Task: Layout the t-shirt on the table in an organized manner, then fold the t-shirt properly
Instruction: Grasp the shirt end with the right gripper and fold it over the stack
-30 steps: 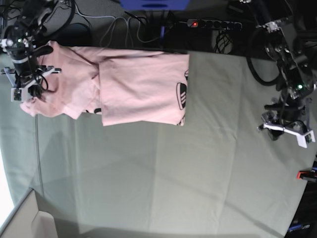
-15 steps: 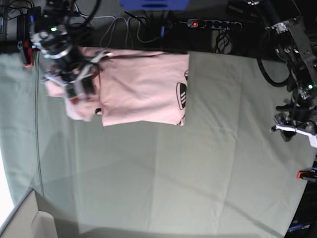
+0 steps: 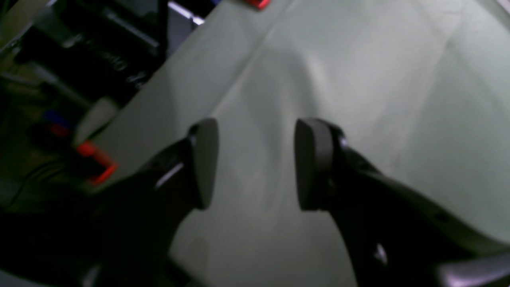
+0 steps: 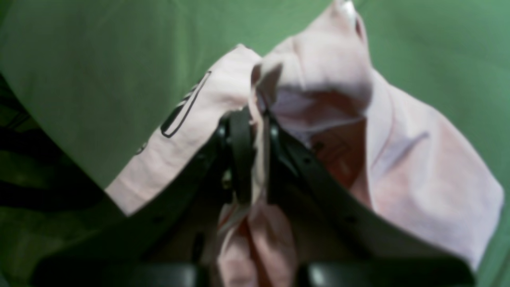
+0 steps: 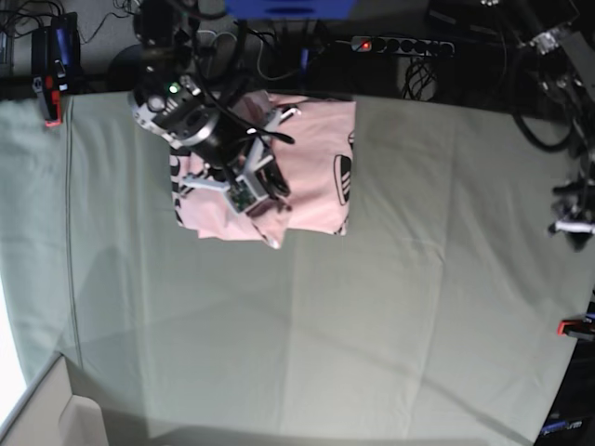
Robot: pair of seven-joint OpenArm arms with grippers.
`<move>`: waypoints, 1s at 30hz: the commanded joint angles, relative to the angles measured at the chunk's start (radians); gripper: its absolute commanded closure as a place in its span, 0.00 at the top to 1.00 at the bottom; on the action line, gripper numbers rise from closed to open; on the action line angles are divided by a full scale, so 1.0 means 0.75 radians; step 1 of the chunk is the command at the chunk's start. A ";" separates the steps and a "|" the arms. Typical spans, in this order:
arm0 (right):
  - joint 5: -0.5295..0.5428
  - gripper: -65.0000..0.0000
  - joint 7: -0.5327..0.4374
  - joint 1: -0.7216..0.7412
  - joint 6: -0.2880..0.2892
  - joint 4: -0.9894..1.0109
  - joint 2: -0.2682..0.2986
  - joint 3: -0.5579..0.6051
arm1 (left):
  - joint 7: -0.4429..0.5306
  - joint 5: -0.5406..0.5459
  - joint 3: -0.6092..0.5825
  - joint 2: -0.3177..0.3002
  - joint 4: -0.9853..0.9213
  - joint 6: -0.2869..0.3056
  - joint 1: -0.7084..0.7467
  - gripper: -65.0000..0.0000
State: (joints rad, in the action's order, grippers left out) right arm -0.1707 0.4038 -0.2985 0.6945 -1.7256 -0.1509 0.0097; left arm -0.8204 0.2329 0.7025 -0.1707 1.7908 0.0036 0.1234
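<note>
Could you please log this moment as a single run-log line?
right pincer: shut on t-shirt, carrying a fold across it | left pincer: open, empty, over table edge | fold unfinished

The t-shirt (image 5: 311, 177) lies folded near the far edge of the table (image 5: 372, 316), its pink cloth in a compact block with a black striped graphic on its right part. The right hand (image 5: 256, 190) is over the left half of the shirt, pink cloth bunched around it. The left hand (image 5: 575, 223) is well apart, at the table's right edge. A red clamp (image 5: 576, 327) sits at that edge, and a power strip (image 5: 400, 45) lies behind the table.
</note>
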 commanded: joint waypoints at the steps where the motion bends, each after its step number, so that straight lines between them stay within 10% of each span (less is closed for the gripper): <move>1: 0.030 0.00 -0.040 0.023 0.005 0.004 -0.008 0.013 | 0.023 -0.005 0.030 -0.019 0.035 -0.004 0.002 0.46; 30: 0.034 0.00 -0.046 0.305 0.005 0.348 -0.008 0.244 | 0.023 -0.007 0.052 -0.062 0.027 -0.004 0.098 0.47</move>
State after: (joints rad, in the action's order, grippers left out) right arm -0.1703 0.4038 -0.0875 0.6945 -1.4483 -0.1471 0.1871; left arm -0.8234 0.2291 0.7387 -0.2020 1.7939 0.0032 0.2047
